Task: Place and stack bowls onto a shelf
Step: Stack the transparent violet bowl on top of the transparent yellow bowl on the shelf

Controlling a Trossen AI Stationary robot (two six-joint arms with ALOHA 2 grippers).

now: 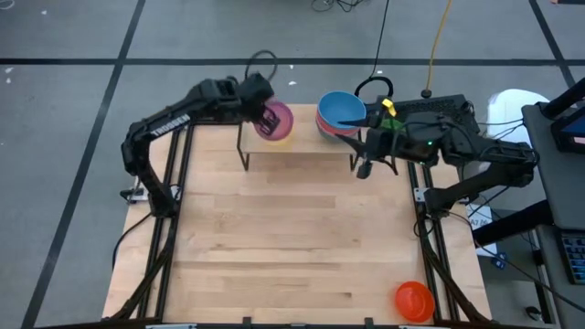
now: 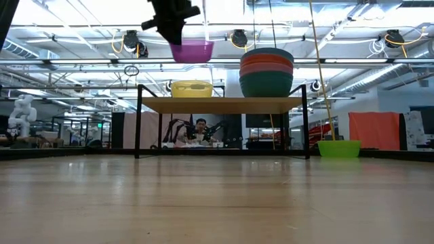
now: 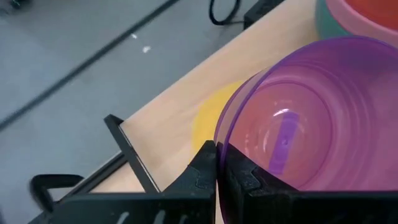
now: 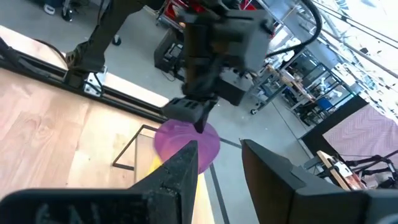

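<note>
Purple plastic is what the coming move turns on: the left tool (image 3: pixel 217 171) has its two fingers pinched tight over the rim of the purple bowl (image 2: pixel 191 50), carrying it mouth-up in the air above the left end of the shelf (image 1: pixel 302 146), which stands along the far edge of the worktop (image 1: pixel 292 238). Directly beneath it sits the yellow bowl (image 2: pixel 192 89) on the shelf's left end, so the held bowl lies straight over its likely nest and the path looks to be a plain drop downward. The low view shows clear air between the two bowls (they are apart, not touching).

Moving rightward, bare board separates the yellow bowl from the stack (image 2: pixel 266 71) at the shelf's right end, blue on top from above, with orange-red and teal layers below it; that stack stands well clear of the descent. Nearest hazard, by my judgement, is the shelf's left edge: the yellow bowl sits close to it, leaving little sideways margin.

Right of the stack, the right tool (image 4: pixel 217 165) waits by the shelf's right end, fingers parted and holding nothing. A green bowl (image 2: pixel 339 148) rests past the shelf's right legs, and an orange bowl (image 1: pixel 414 300) sits near the worktop's near right corner.
</note>
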